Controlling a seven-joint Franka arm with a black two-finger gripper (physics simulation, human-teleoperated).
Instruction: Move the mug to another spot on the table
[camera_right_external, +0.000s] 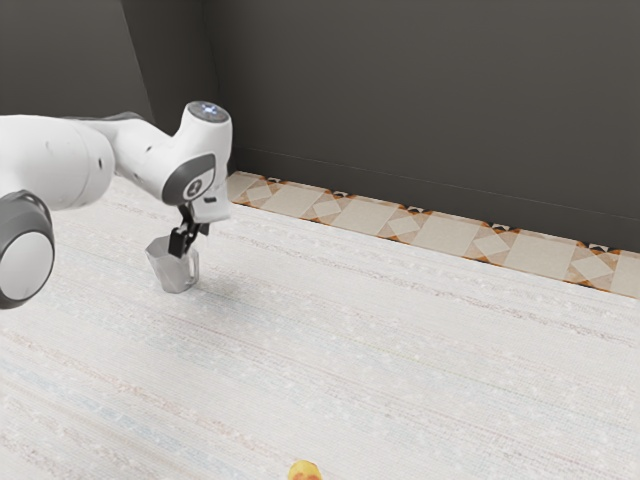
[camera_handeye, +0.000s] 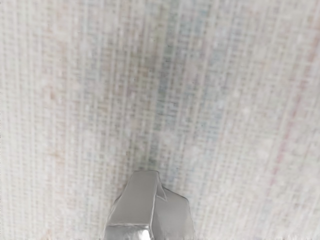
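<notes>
Jaws of gripper (camera_right_external: 183, 243): standing open, seemingly not yet clamped on the mug's rim | table (camera_right_external: 420, 350): broad bare room is offered toward the exterior view's right; far edge near the arm is to be avoided | mug (camera_right_external: 174, 270) (camera_handeye: 150, 210): grasp judged not yet made, lift-off cannot be told, carry and set-down left | yellow object (camera_right_external: 305, 471): seen at near edge, well apart

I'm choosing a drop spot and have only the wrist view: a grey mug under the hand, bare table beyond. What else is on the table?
Observer: A small yellow object, cut by the exterior view's lower edge, lies on the table well away from the mug.
Operator: Do the fingers hold the mug?
Observer: Not yet. The fingers come down from above and stand open at its rim, on the side toward the exterior view's right.
</notes>
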